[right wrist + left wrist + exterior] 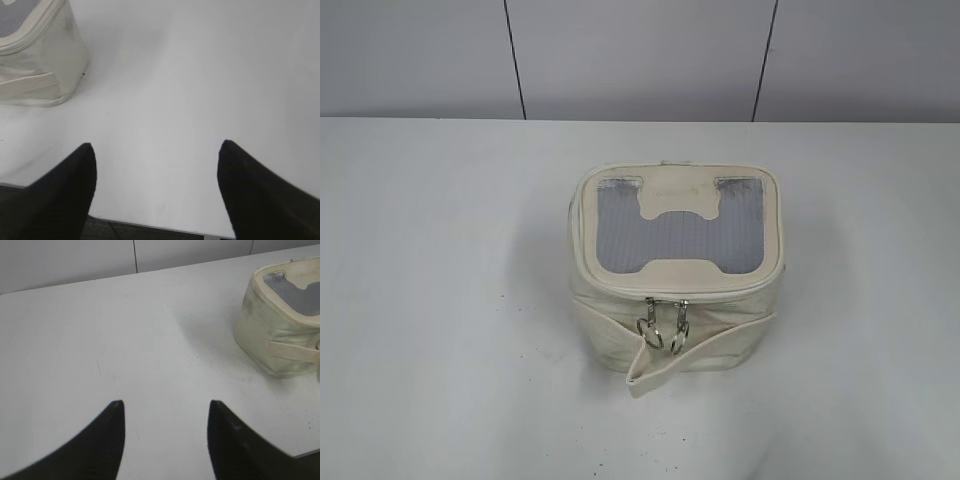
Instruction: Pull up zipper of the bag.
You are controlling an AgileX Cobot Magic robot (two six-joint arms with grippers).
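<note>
Bag [675, 270] sits upright near the middle of the white table [440, 300], lid up, grey ribbed H-shaped window and cream patches facing the exterior camera. Zipper [720, 290] track runs round the lid rim; 2 silver ring pulls [663, 325] hang side by side at the front edge, touching or nearly so. Track looks closed along the front rim, though the far side is not readable from this angle. Strap band [705, 350] crosses the front wall at a slant, its loose end drooping to the table at lower left of the bag. Neither arm shows in the exterior view. Left wrist view: left gripper [165, 412] hangs over bare table, its 2 dark fingers spread wide with nothing between them; bag at upper right of that view, well apart from the fingertips. Right wrist view: right gripper [156, 152] likewise spread wide over bare table near the front table edge, holding nothing; bag corner at upper left, well apart. Light scuff marks on the table left of the bag.
</note>
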